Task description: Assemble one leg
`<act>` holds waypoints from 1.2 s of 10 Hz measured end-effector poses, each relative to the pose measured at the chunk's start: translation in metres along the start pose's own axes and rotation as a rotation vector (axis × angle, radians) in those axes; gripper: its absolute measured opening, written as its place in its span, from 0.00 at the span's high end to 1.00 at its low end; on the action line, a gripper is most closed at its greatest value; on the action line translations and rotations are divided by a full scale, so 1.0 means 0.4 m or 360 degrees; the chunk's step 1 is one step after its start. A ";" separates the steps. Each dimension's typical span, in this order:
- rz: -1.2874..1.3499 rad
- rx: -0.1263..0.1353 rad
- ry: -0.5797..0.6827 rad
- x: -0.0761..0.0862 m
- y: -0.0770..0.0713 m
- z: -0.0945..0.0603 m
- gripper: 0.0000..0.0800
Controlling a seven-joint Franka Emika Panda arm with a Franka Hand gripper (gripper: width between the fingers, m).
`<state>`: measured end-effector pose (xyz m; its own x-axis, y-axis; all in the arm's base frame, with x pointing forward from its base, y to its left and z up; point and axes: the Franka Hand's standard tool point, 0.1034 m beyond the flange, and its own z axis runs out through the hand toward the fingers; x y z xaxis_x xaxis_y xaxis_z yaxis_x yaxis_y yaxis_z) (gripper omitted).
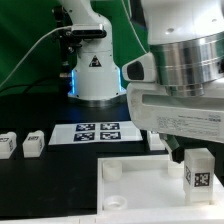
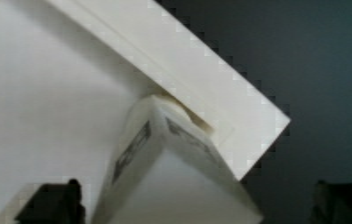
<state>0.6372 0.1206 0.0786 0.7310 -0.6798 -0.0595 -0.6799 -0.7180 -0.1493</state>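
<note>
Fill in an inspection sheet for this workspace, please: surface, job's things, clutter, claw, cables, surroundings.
surface: black table; the marker board lies flat on it.
job's things: one leg stands upright under the claw, at the white plate; a second leg and a third leg lie at the exterior view's left.
clutter: nothing seen.
claw: claw open, fingertips apart on either side of the leg, not touching it.
cables: thin cable curving toward the robot base.
surroundings: green backdrop, nothing else seen.
</note>
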 end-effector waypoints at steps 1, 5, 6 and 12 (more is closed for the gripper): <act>-0.0144 0.0000 0.0000 0.003 0.002 0.000 0.19; -0.1153 -0.0099 0.0005 0.018 0.015 -0.007 0.19; -0.1157 -0.0093 0.0002 0.017 0.016 -0.005 0.19; -0.0458 -0.0089 0.0016 0.016 0.018 -0.001 0.64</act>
<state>0.6368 0.1109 0.0776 0.8937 -0.4485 -0.0128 -0.4473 -0.8883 -0.1041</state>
